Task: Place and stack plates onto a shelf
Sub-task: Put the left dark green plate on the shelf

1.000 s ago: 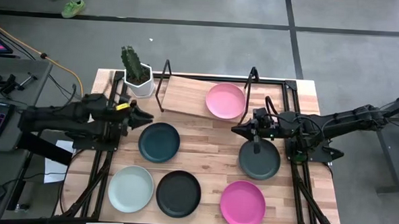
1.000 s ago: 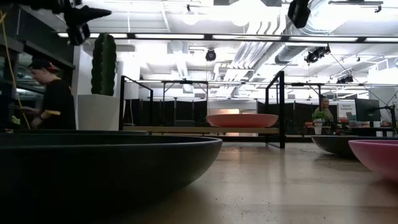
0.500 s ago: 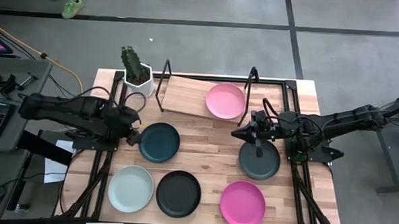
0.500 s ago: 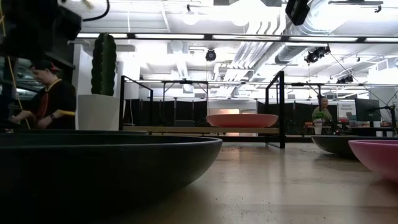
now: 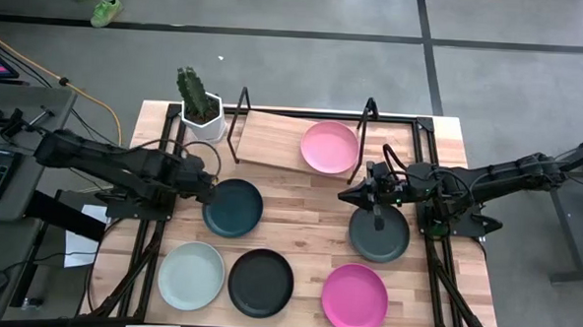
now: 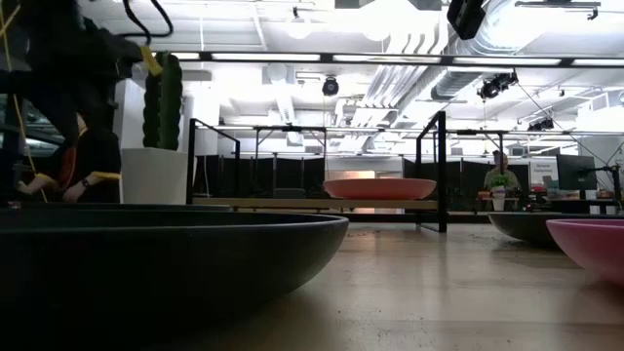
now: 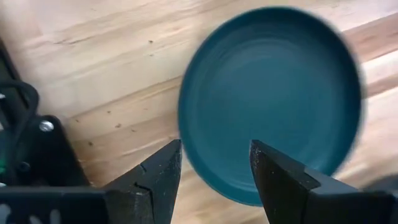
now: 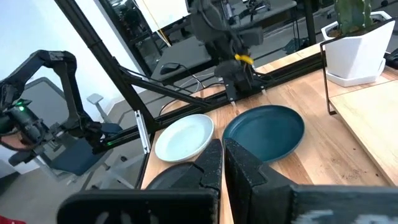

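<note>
The dark teal plate [image 5: 233,207] lies flat on the tabletop. My left gripper [image 5: 209,190] hangs open at its left rim. In the left wrist view its fingers [image 7: 214,149] stand on either side of that rim of the teal plate [image 7: 273,93], and no touch shows. The light pink plate [image 5: 329,147] sits on the right half of the shelf [image 5: 271,138]. My right gripper [image 5: 344,193] is shut [image 8: 222,146] and hovers over the table between the shelf and the dark grey plate [image 5: 378,233]. The mint-white plate [image 5: 191,275], the black plate [image 5: 261,282] and the magenta plate [image 5: 355,298] lie along the near edge.
A potted cactus [image 5: 199,104] stands at the shelf's left end, just beyond my left arm. The shelf's left half is bare board. Black frame rails run along the table's left and right edges. A person [image 6: 83,166] is beyond the table on the left.
My left gripper has come down from well above the table and moved slightly toward the near edge. It has tipped its fingers downward and now hangs at the teal plate's left rim. The plates have not moved.
</note>
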`<state>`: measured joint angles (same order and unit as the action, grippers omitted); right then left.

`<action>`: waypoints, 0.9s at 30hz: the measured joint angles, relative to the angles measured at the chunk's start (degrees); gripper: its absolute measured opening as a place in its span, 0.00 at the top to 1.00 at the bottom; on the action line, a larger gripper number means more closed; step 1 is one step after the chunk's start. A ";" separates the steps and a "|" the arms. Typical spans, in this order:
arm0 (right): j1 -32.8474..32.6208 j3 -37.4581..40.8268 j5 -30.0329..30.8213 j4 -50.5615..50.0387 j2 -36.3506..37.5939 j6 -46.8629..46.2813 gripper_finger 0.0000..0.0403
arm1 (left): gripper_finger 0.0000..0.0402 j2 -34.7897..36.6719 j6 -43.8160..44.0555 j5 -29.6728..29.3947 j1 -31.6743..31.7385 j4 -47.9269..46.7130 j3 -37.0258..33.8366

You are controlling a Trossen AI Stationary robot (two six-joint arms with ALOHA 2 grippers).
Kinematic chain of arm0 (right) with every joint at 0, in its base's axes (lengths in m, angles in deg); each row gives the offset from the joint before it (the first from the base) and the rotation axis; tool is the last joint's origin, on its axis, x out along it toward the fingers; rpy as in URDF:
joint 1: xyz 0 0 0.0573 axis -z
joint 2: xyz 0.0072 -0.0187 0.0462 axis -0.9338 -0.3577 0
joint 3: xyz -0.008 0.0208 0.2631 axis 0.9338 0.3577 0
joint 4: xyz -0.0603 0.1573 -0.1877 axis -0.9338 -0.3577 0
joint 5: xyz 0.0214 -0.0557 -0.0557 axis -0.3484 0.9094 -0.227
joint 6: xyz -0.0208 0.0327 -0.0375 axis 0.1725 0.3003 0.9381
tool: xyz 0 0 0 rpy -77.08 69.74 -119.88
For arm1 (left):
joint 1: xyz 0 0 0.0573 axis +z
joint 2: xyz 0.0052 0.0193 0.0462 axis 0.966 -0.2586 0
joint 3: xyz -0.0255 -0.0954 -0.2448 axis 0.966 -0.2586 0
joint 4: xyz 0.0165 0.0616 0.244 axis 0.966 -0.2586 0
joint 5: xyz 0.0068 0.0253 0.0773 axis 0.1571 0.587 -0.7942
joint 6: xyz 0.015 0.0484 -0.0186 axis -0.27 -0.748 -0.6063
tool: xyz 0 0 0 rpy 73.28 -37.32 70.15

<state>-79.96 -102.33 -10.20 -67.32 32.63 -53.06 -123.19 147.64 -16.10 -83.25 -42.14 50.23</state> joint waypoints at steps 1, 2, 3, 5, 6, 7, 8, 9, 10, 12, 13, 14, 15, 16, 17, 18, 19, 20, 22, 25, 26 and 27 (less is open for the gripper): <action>0.00 0.00 0.01 0.02 0.00 0.00 1.00 | 0.55 -1.09 -1.18 0.00 0.01 0.00 0.00; 0.00 0.00 0.00 0.02 0.00 0.00 1.00 | 0.55 -2.12 -2.80 0.01 0.01 -0.04 0.00; 0.00 0.00 -0.01 0.02 -0.01 0.00 1.00 | 0.55 -3.12 -4.14 0.03 0.01 -0.18 0.00; 0.00 0.00 0.01 0.02 -0.02 0.00 1.00 | 0.55 -4.76 -5.81 0.02 0.03 -0.48 0.00; 0.00 0.00 0.00 0.02 -0.02 0.00 1.00 | 0.55 -5.44 -5.98 0.08 0.29 -0.43 0.00; 0.00 0.00 0.01 0.00 -0.02 0.00 1.00 | 0.55 -6.08 -6.02 0.33 0.73 -0.43 -0.01; 0.00 0.00 -0.01 0.02 -0.02 0.00 1.00 | 0.55 -6.55 -5.99 1.16 1.21 -0.08 -0.34; 0.00 0.00 0.00 0.02 -0.02 0.00 1.00 | 0.55 -6.78 -5.86 2.46 1.74 0.67 -1.12; 0.00 0.00 0.00 -0.01 -0.02 0.00 1.00 | 0.55 -6.94 -5.49 3.73 2.28 1.72 -2.38; 0.00 0.00 -0.01 -0.04 -0.02 0.00 1.00 | 0.55 -6.98 -5.10 5.73 2.99 5.61 -5.91; 0.00 0.00 -0.01 -0.05 -0.02 0.00 1.00 | 0.55 -6.89 -5.12 6.26 3.28 7.08 -7.35; 0.00 0.00 0.00 -0.09 -0.02 0.00 1.00 | 0.55 -6.79 -4.93 6.60 3.69 7.56 -8.42; 0.00 0.00 0.01 -0.09 -0.02 0.00 1.00 | 0.55 -6.79 -4.42 6.53 4.20 7.32 -9.16; 0.00 0.00 0.01 -0.09 -0.02 0.00 1.00 | 0.55 -6.79 -4.13 5.80 4.54 7.18 -9.61; 0.00 0.00 -0.01 -0.09 -0.02 0.00 1.00 | 0.55 -6.75 -4.01 4.71 4.64 7.40 -9.78; 0.00 0.00 0.01 -0.11 -0.02 0.02 1.00 | 0.55 -6.64 -4.06 3.73 4.64 8.23 -9.95; 0.00 0.00 0.01 -0.11 -0.02 0.06 1.00 | 0.55 -6.62 -4.36 3.42 4.73 9.13 -10.22; 0.00 0.00 0.01 -0.15 -0.02 0.38 1.00 | 0.55 -6.65 -5.08 3.66 4.96 10.16 -10.76; 0.00 0.00 0.00 -0.15 -0.02 0.97 1.00 | 0.55 -6.68 -5.91 5.25 5.68 11.87 -12.03; 0.00 0.00 0.01 -0.17 -0.02 1.07 1.00 | 0.55 -6.68 -5.58 5.97 6.62 13.91 -14.08; 0.00 0.00 0.01 -0.17 -0.02 1.07 1.00 | 0.55 -6.68 -5.57 5.98 6.89 14.71 -14.57; 0.00 0.00 0.01 -0.17 -0.02 1.07 1.00 | 0.55 -6.66 -5.57 6.03 7.08 16.25 -15.12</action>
<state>-79.96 -102.33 -10.19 -67.49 32.61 -51.99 -129.85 142.07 -10.06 -76.18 -25.89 35.11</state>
